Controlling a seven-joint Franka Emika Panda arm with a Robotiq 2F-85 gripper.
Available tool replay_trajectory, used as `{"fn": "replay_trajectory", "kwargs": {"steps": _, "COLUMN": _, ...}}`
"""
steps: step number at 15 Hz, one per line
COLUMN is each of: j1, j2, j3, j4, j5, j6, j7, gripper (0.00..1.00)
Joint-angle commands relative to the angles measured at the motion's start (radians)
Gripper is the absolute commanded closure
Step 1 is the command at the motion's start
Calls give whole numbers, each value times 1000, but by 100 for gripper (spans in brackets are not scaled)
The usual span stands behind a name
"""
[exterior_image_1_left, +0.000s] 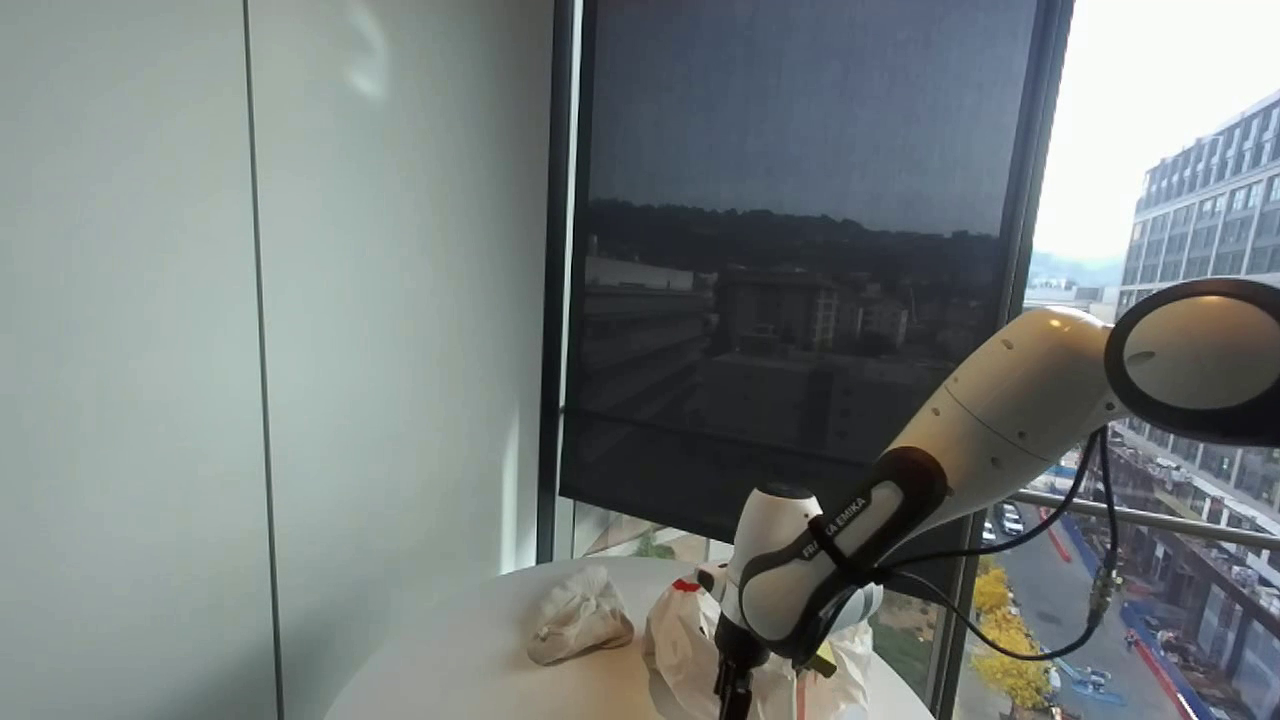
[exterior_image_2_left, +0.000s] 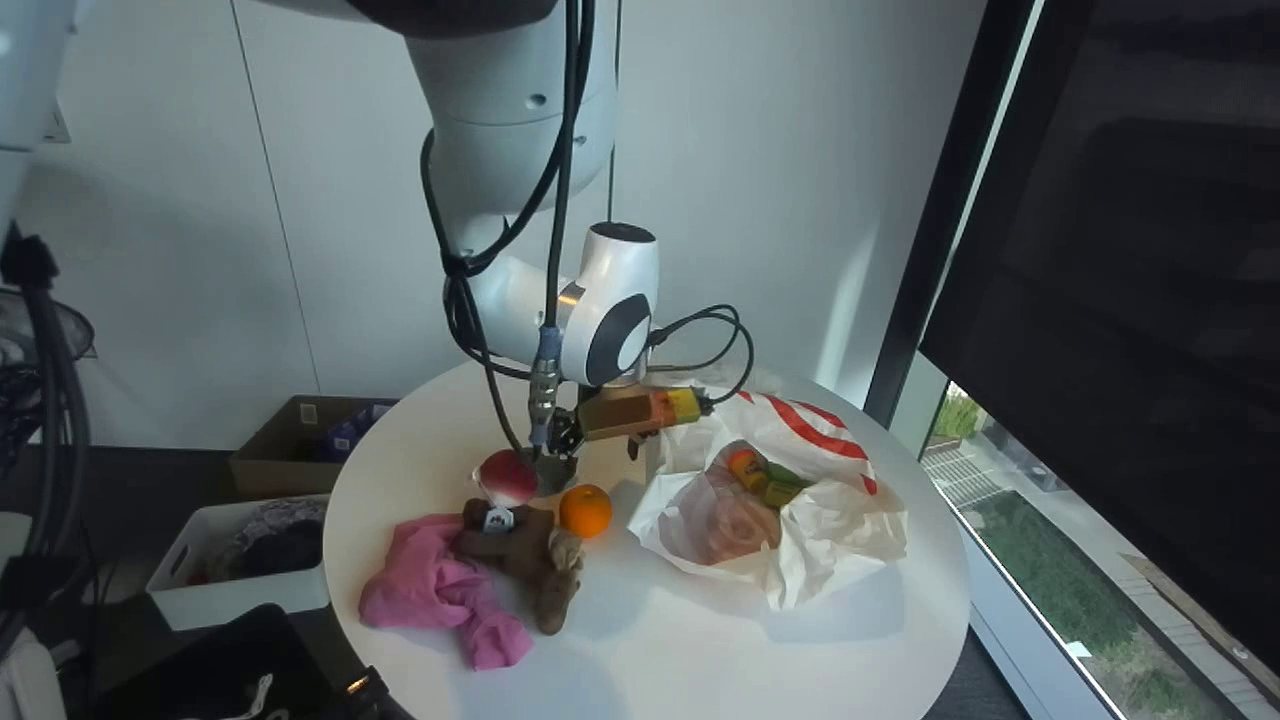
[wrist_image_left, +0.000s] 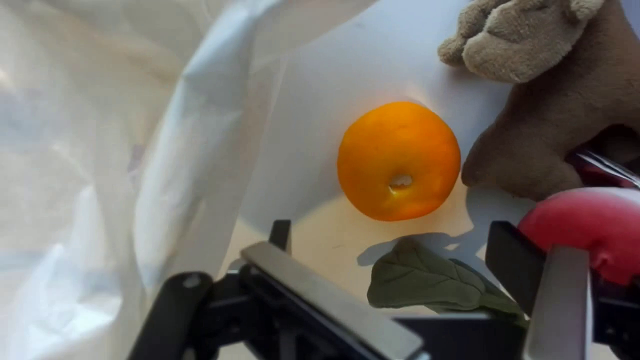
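Observation:
My gripper (wrist_image_left: 395, 242) is open with nothing between its fingers. It points down over the round white table (exterior_image_2_left: 680, 660) and also shows in both exterior views (exterior_image_2_left: 600, 445) (exterior_image_1_left: 735, 688). Grey-green leaves (wrist_image_left: 425, 277) lie below and between the fingers in the wrist view. They join a red and white toy vegetable (wrist_image_left: 585, 225) beside the right-hand finger, also in an exterior view (exterior_image_2_left: 507, 478). An orange (wrist_image_left: 398, 161) sits just beyond the fingertips, also in an exterior view (exterior_image_2_left: 585, 511). A brown plush toy (wrist_image_left: 550, 125) lies close to the orange.
A crumpled white bag (exterior_image_2_left: 840, 535), open, holds an orange-and-green item (exterior_image_2_left: 765, 478); its edge stands near the left-hand finger in the wrist view (wrist_image_left: 190, 150). A pink cloth (exterior_image_2_left: 435, 585) lies by the plush toy. A small crumpled bag (exterior_image_1_left: 580, 618) stands at the table's edge.

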Motion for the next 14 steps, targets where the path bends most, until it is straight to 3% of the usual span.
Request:
{"fn": "replay_trajectory", "kwargs": {"steps": 1, "j1": -94, "j2": -181, "j3": 73, "j4": -49, "j5": 186, "j6": -278, "j7": -61, "gripper": 0}}
{"fn": "replay_trajectory", "kwargs": {"steps": 4, "j1": -40, "j2": -281, "j3": -59, "j4": -15, "j5": 133, "j6": -545, "j7": 34, "gripper": 0}}
{"fn": "replay_trajectory", "kwargs": {"steps": 7, "j1": -21, "j2": -278, "j3": -163, "j4": 0, "j5": -4, "j6": -655, "j7": 119, "gripper": 0}}
{"fn": "replay_trajectory", "kwargs": {"steps": 10, "j1": -25, "j2": -203, "j3": -233, "j4": 5, "j5": -135, "j6": -580, "j7": 173, "gripper": 0}}
{"fn": "replay_trajectory", "kwargs": {"steps": 14, "j1": -34, "j2": -60, "j3": -266, "j4": 36, "j5": -161, "j6": -378, "j7": 203, "gripper": 0}}
